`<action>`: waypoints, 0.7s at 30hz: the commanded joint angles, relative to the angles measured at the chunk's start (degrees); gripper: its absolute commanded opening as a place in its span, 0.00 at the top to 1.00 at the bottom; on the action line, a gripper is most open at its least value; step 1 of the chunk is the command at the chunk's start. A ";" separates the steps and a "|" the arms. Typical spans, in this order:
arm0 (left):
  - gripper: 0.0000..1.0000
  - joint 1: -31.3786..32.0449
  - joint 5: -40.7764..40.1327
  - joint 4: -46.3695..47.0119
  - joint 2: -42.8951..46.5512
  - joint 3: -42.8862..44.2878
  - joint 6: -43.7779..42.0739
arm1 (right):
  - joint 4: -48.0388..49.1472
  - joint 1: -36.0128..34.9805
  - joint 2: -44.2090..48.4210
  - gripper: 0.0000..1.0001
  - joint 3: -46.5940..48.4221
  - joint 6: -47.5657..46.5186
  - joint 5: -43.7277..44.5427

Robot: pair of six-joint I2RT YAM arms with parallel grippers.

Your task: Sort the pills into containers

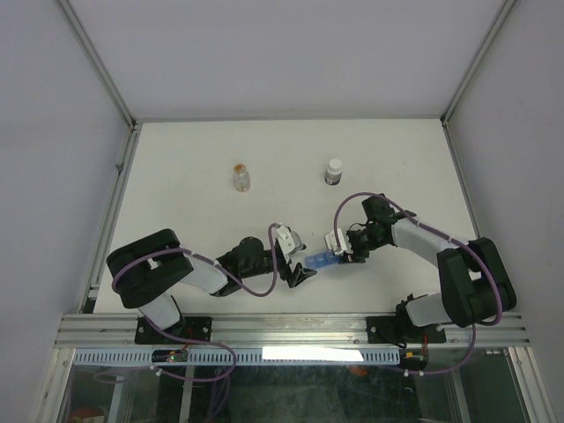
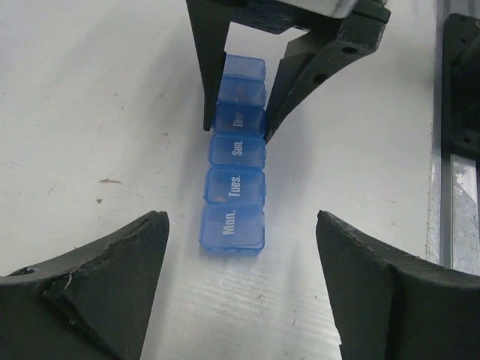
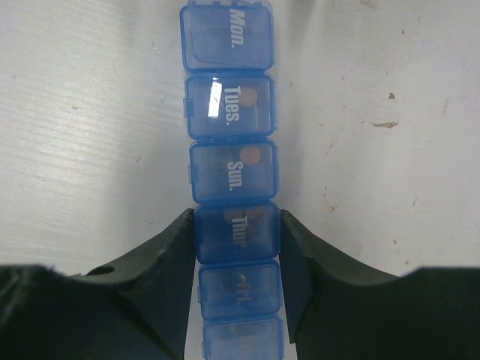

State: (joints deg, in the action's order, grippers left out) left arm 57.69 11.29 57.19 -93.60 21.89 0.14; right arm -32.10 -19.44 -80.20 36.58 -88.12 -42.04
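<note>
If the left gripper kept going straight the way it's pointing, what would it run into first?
Probably the left gripper meets the Mon. end of the blue pill organizer, which lies centred just ahead of its open jaws.

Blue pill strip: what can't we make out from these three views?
- Far end of the blue translucent plastic pill strip: in the right wrist view the last lid is cut off by the bottom edge and its label is shadowed between the right gripper's jaws. It is unreadable in the left wrist view too.
- Mon. compartment contents: lid too cloudy in both wrist views.
- Small white dark-banded bottle and small clear vial with orange: too small in the top view to see contents.
</note>
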 commanded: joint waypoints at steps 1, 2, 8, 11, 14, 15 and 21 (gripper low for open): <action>0.19 0.87 0.12 4.33 -1.96 1.02 -5.75 | -1.38 -0.25 -1.36 0.69 -0.62 -0.57 6.09; 0.19 1.04 -0.90 3.95 -2.60 1.64 -5.72 | -1.34 -0.25 -1.36 0.69 -0.63 -0.57 6.07; 0.21 1.20 -5.31 2.24 -4.69 3.55 -5.43 | -1.36 -0.29 -1.32 0.69 -0.67 -0.57 6.18; 0.25 1.12 -6.85 2.70 -4.39 3.13 -4.24 | -1.37 -0.25 -1.31 0.69 -0.63 -0.61 6.18; 0.29 1.11 -8.03 2.23 -3.51 3.24 -2.86 | -1.32 -0.25 -1.27 0.69 -0.70 -0.66 6.27; 0.30 1.11 -8.52 1.51 -3.36 3.55 -2.57 | -1.30 -0.25 -1.20 0.69 -0.72 -0.65 6.27; 0.40 0.65 -12.20 -0.99 -2.65 4.39 -0.64 | -1.21 -0.26 -1.27 0.69 -0.76 -0.61 6.26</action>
State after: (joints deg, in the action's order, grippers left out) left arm 58.61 4.16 56.23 -98.32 24.53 -2.22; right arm -31.94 -19.44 -80.20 36.64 -87.90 -41.74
